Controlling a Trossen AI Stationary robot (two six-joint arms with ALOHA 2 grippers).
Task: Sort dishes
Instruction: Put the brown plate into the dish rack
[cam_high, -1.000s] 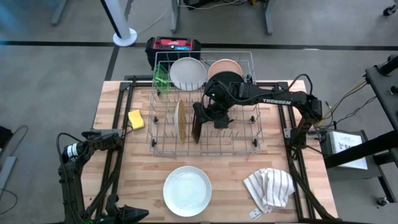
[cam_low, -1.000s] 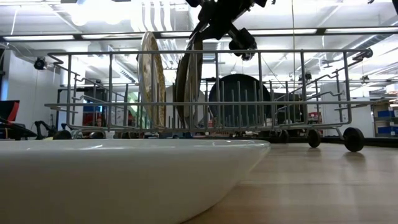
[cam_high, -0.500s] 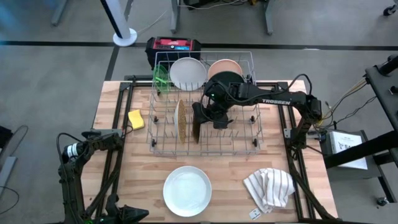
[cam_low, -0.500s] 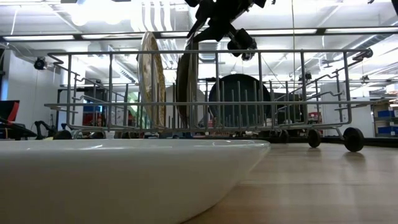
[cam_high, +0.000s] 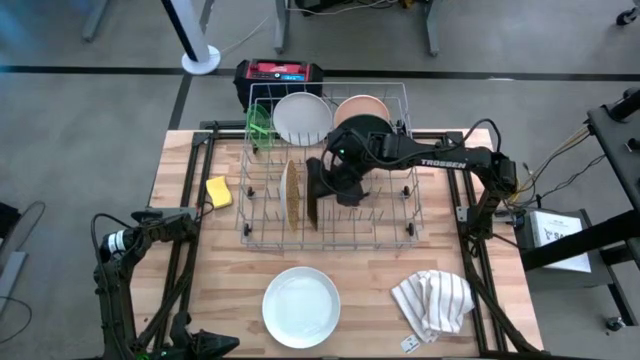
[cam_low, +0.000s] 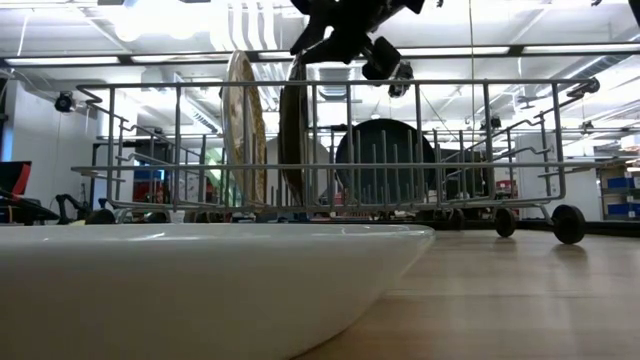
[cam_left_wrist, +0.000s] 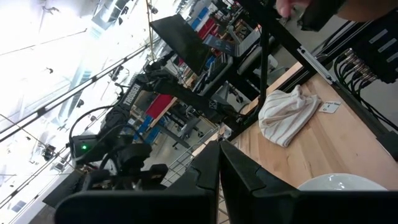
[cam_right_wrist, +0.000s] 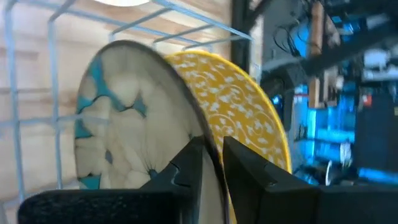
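Note:
A wire dish rack (cam_high: 404, 236) holds the dishes. A lime-green bowl (cam_high: 259, 124), a white plate (cam_high: 301, 116), a peach one (cam_high: 361, 104) and a black one (cam_high: 352, 130) stand along its far side. The speckled tan plate (cam_high: 290, 194) and the brown plate (cam_high: 313, 208) stand on edge between its tines. My right gripper (cam_right_wrist: 213, 165) is over the brown plate, open a little, one finger on each side of the top rim. A larger white plate (cam_high: 301, 306) lies flat near the front edge. My left gripper (cam_left_wrist: 219, 180) is shut and waits at the front left. My right gripper comes slanting down from the table's right, its fingers (cam_right_wrist: 186, 171) on either side of the brown plate's top rim (cam_right_wrist: 210, 146). Whether they touch the rim I cannot tell. The plate stands upright on its lower edge in the rack (cam_low: 292, 130).
A yellow sponge (cam_high: 219, 192) lies left of the rack. A striped cloth (cam_high: 432, 303) lies at the front right, next to a small tag (cam_high: 411, 343). A red and black box (cam_high: 279, 73) sits beyond the table's far edge.
The brown plate has swung from leaning toward the table's right to standing upright. Its top has gone toward the tan plate while its lower edge stayed in the rack. My right gripper has rolled at the wrist and followed the rim a little to the left.

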